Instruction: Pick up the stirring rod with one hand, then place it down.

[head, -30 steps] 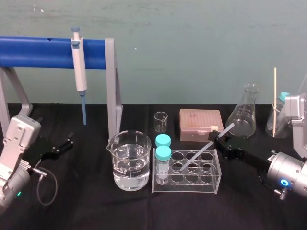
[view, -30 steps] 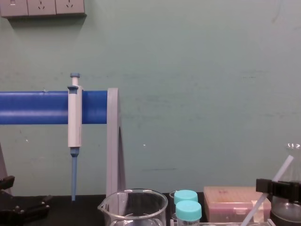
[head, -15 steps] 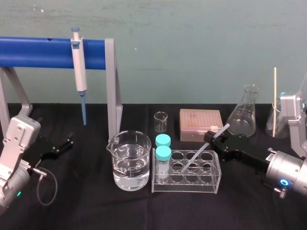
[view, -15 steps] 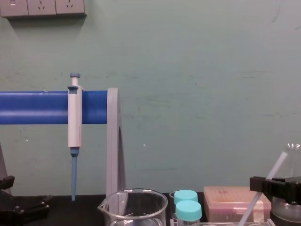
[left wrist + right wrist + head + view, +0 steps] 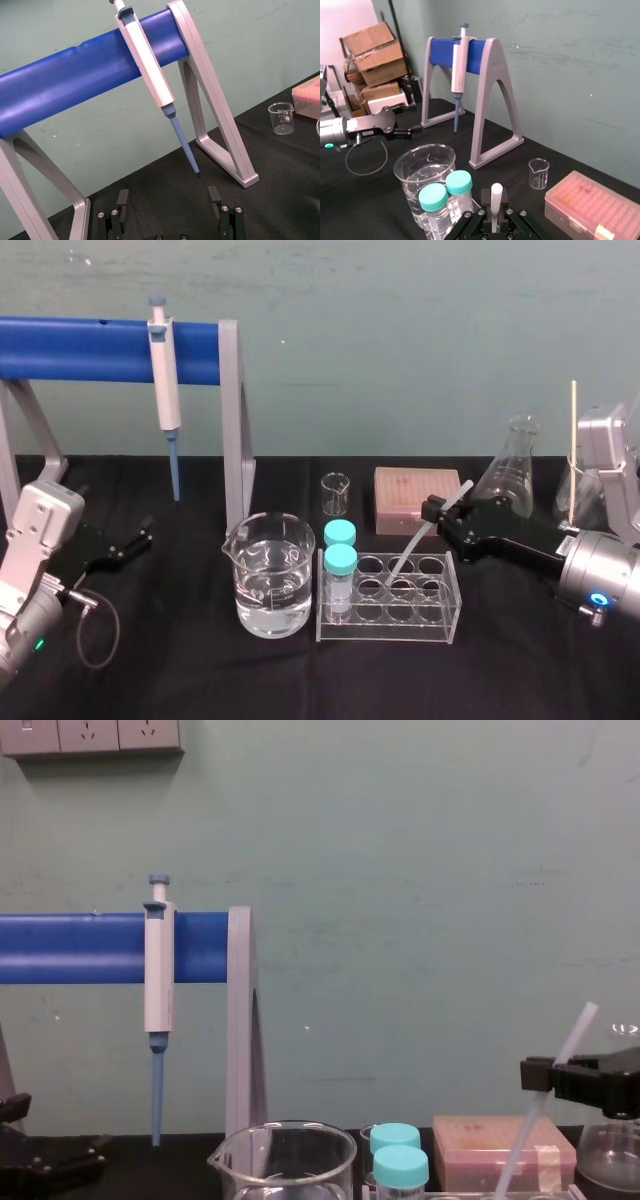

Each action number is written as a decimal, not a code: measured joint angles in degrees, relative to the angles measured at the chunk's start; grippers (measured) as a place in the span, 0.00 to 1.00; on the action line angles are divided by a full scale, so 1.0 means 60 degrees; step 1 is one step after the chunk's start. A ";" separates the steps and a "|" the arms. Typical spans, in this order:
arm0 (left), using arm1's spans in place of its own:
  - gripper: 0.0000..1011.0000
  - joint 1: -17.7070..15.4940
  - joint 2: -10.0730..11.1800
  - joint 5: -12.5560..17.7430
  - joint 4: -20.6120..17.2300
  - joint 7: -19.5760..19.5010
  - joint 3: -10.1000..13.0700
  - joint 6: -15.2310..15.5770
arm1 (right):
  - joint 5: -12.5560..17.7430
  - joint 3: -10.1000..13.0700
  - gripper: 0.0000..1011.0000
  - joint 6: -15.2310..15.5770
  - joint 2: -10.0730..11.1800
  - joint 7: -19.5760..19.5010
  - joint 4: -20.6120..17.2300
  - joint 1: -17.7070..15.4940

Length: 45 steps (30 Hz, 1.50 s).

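Rod: the long, thin, translucent whitish stirring rod [image 5: 408, 550] is gripped by the right black blocky-fingered gripper [image 5: 437, 512], over the clear plastic tube rack [image 5: 440, 618].
Right claw: narrow, pinched on the rod nearer its upper end than its lower.
Rod from claw: it runs through the jaws, and most of its length hangs below the grip, toward the robot's left.
Long axis: steeply tilted. The upper end leans up and right, and the lower end points down-left into a middle well of the rack. I cannot tell whether it touches bottom.
Nearer arm: the right. The left gripper [image 5: 140, 537] is parked well apart at the table's left, fingers spread wide, holding nothing.
Step, as I judge it: pick-up done, placing remains.
Next move calls for: drawing the lower end out along the rod's own slant, clear of the 2 teal-capped tubes [image 5: 340, 562], before laying it down.
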 joint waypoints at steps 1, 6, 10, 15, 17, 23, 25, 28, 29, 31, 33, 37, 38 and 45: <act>0.99 0.0000 0.0000 0.0001 0.0000 0.0000 0.0000 0.0000 | -0.0066 -0.0029 0.07 -0.0008 0.0028 0.0052 -0.0013 0.0064; 0.99 0.0000 0.0000 0.0000 0.0000 0.0000 0.0000 0.0000 | -0.0251 -0.0132 0.07 0.0104 0.0120 0.0145 -0.0069 0.0240; 0.99 -0.0001 0.0000 0.0000 0.0000 0.0000 0.0000 0.0000 | -0.0403 -0.0246 0.07 0.0356 0.0234 0.0188 -0.0166 0.0387; 0.99 0.0000 0.0000 0.0000 0.0000 0.0000 0.0000 0.0000 | -0.0585 -0.0361 0.07 0.0665 0.0390 0.0212 -0.0294 0.0565; 0.99 -0.0001 0.0000 0.0000 0.0000 0.0000 0.0000 0.0000 | -0.0598 -0.0368 0.07 0.0711 0.0425 0.0224 -0.0333 0.0583; 0.99 0.0000 0.0000 0.0000 0.0000 0.0000 0.0000 0.0000 | -0.0599 -0.0322 0.07 0.0767 0.0593 0.0257 -0.0580 0.0582; 0.99 -0.0001 0.0000 0.0000 0.0000 0.0000 0.0000 0.0000 | -0.0579 -0.0274 0.07 0.0767 0.0654 0.0257 -0.0691 0.0533; 0.99 0.0000 0.0000 0.0001 0.0000 0.0000 0.0000 0.0000 | -0.0541 -0.0224 0.07 0.0759 0.0711 0.0252 -0.0787 0.0484; 0.99 0.0000 0.0000 0.0000 0.0000 0.0000 0.0000 0.0000 | -0.0517 -0.0197 0.07 0.0747 0.0746 0.0250 -0.0847 0.0455; 0.99 0.0000 0.0000 0.0000 0.0000 0.0000 0.0000 0.0000 | -0.0509 -0.0164 0.07 0.0738 0.0797 0.0246 -0.0932 0.0421; 0.99 -0.0001 0.0000 0.0000 0.0000 0.0000 0.0000 0.0000 | -0.0508 -0.0146 0.07 0.0745 0.0835 0.0241 -0.0987 0.0417; 0.99 0.0000 0.0000 0.0000 0.0000 0.0000 0.0000 0.0000 | -0.0507 -0.0121 0.07 0.0808 0.0941 0.0237 -0.1114 0.0434; 0.99 -0.0001 0.0000 0.0000 0.0000 0.0000 0.0000 0.0000 | -0.0510 -0.0117 0.07 0.0856 0.0993 0.0235 -0.1178 0.0461; 0.99 0.0000 0.0000 0.0000 0.0000 0.0000 0.0000 0.0000 | -0.0467 -0.0010 0.07 0.0983 0.1228 0.0256 -0.1451 0.0561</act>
